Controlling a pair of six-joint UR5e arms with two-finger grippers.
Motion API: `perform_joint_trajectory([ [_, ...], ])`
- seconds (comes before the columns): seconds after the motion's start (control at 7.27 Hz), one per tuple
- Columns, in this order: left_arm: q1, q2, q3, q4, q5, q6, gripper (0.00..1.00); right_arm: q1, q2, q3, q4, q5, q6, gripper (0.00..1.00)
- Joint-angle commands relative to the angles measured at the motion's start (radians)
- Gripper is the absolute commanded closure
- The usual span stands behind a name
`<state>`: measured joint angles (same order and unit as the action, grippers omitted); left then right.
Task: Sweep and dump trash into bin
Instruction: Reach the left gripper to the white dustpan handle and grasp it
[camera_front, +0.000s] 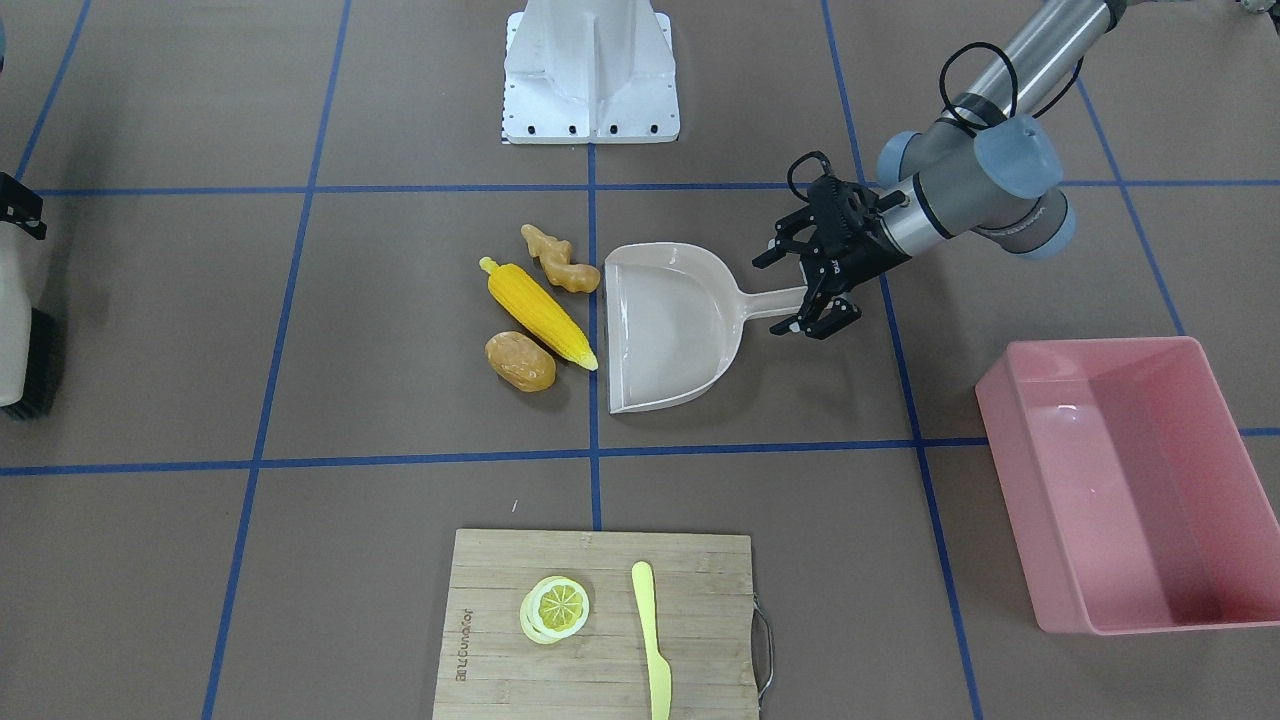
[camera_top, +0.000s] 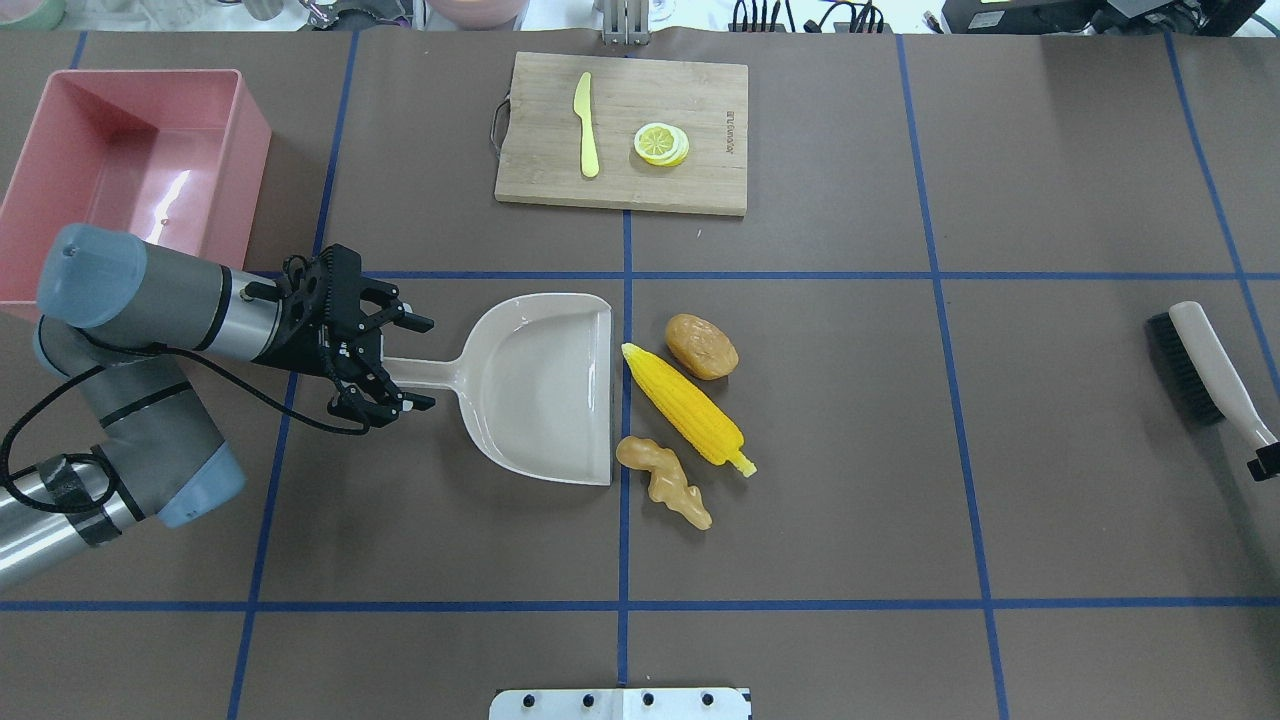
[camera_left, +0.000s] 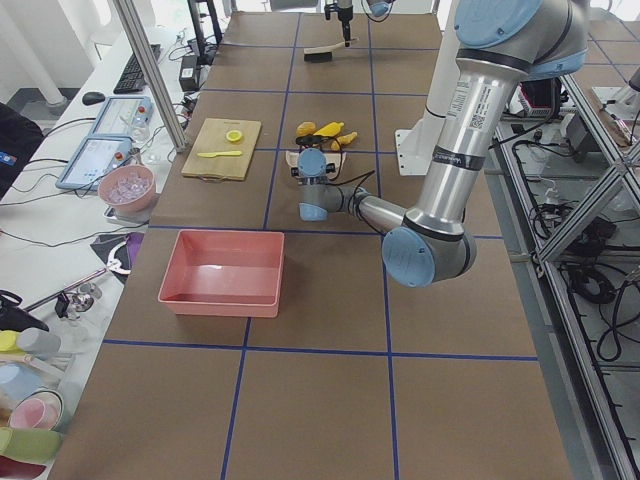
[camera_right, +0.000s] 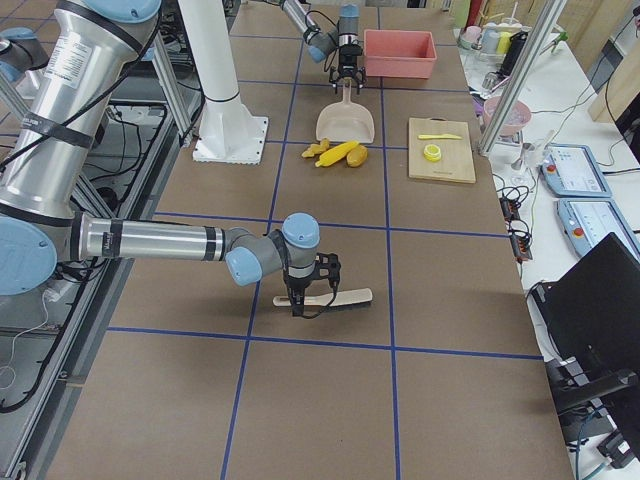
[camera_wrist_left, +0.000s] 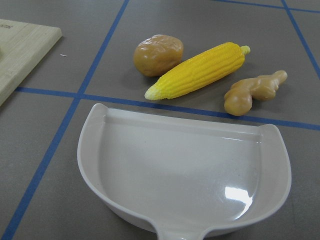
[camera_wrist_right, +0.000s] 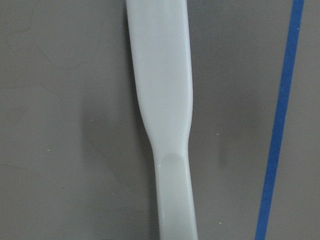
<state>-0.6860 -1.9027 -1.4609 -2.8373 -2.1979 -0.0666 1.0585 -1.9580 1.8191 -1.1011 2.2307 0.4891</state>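
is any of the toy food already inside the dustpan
No, the corn cob, potato and ginger root all lie just outside the dustpan, past its open edge.

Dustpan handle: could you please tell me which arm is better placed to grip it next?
Left. The left gripper is open, fingers either side of the dustpan handle; the right gripper is far off at the brush.

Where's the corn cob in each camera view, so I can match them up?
Front-facing: corn cob centre, left of dustpan.
Overhead: centre, right of dustpan.
Exterior left: top centre, far.
Exterior right: top centre.
Left wrist: upper middle.
Right wrist: not in it.
Landmark: the dustpan's mouth beside it.
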Motion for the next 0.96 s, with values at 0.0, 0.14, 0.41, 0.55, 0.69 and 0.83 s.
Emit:
perform_joint_trajectory([
  [0.0, 0.025, -0.007, 0.014, 0.004, 0.017, -0.004, 0.03, -0.011, -0.009, -0.009, 0.0, 0.0, -0.006, 0.16],
  [0.14, 0.032, -0.009, 0.019, 0.006, 0.027, -0.004, 0.03, -0.017, -0.009, -0.009, 0.0, 0.0, -0.009, 0.32],
  [0.41, 0.045, -0.01, 0.027, 0.006, 0.03, -0.006, 0.03, -0.031, -0.016, -0.009, 0.001, 0.001, -0.01, 0.55],
  [0.55, 0.046, -0.012, 0.034, 0.009, 0.053, -0.004, 0.03, -0.032, -0.018, -0.009, 0.001, 0.004, -0.01, 0.7],
  [0.69, 0.059, -0.013, 0.034, 0.027, 0.063, -0.004, 0.03, -0.037, -0.024, -0.004, 0.001, 0.01, -0.01, 1.0],
  [0.83, 0.063, -0.013, 0.033, 0.029, 0.063, -0.004, 0.03, -0.034, -0.025, 0.009, 0.001, 0.014, -0.01, 1.0],
])
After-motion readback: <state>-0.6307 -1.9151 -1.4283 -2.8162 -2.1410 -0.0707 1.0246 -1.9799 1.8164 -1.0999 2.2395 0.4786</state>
